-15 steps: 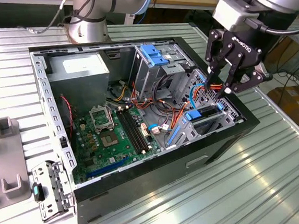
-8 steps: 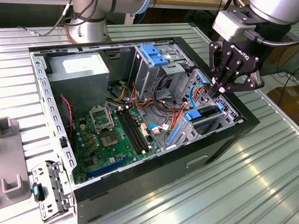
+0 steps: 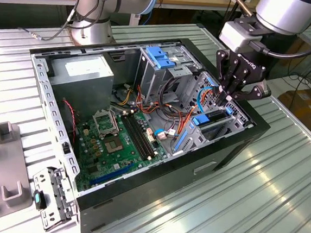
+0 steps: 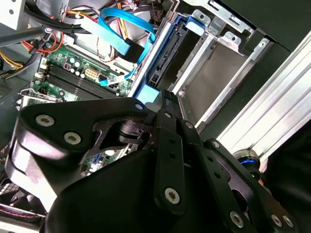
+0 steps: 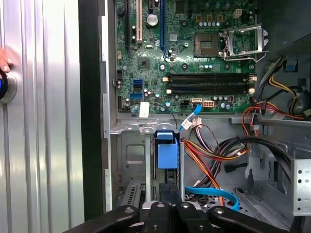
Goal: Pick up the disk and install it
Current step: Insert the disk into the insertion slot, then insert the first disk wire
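Note:
The disk stands on edge in the drive bay at the exterior view's right end of the open computer case. Its blue side rail and blue tab face up, and it shows edge-on as a dark slab with a blue rail in the second wrist view. My gripper hangs directly over the disk's upper end with its black fingers drawn together, shut with nothing between them. Whether the tips touch the disk I cannot tell.
A motherboard fills the case floor, and a grey power-supply box sits at the far corner. A metal cage with a blue top and loose cables stand next to the bay. A person's fingers rest by a blue-lit button.

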Motion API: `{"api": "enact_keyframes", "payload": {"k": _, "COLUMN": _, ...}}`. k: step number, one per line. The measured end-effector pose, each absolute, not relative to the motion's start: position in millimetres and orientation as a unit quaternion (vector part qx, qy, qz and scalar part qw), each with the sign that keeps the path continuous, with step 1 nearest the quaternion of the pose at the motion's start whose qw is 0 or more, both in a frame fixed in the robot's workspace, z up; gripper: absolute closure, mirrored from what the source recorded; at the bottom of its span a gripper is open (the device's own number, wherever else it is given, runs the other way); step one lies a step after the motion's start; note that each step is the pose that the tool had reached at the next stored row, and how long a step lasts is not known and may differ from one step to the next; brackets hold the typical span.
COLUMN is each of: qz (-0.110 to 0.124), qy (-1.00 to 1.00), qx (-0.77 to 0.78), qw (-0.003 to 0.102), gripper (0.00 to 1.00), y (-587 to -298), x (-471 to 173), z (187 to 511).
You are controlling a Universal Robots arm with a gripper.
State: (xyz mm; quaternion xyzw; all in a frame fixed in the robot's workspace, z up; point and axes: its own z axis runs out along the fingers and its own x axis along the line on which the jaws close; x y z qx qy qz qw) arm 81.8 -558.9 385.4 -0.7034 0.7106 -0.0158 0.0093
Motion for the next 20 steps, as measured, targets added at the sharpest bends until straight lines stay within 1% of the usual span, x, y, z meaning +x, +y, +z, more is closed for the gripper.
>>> {"api": "enact_keyframes", "payload": {"k": 13, "qz": -0.016, "qy": 0.711, "qx": -0.703, "qw": 0.009, "gripper": 0.88, "y": -558.9, "x": 83.0, "z": 385.2}}
{"api": "enact_keyframes", "payload": {"k": 20, "qz": -0.016, "qy": 0.708, "qx": -0.706, "qw": 0.009, "gripper": 0.88, "y": -558.9, "x": 109.3, "z": 385.3}}
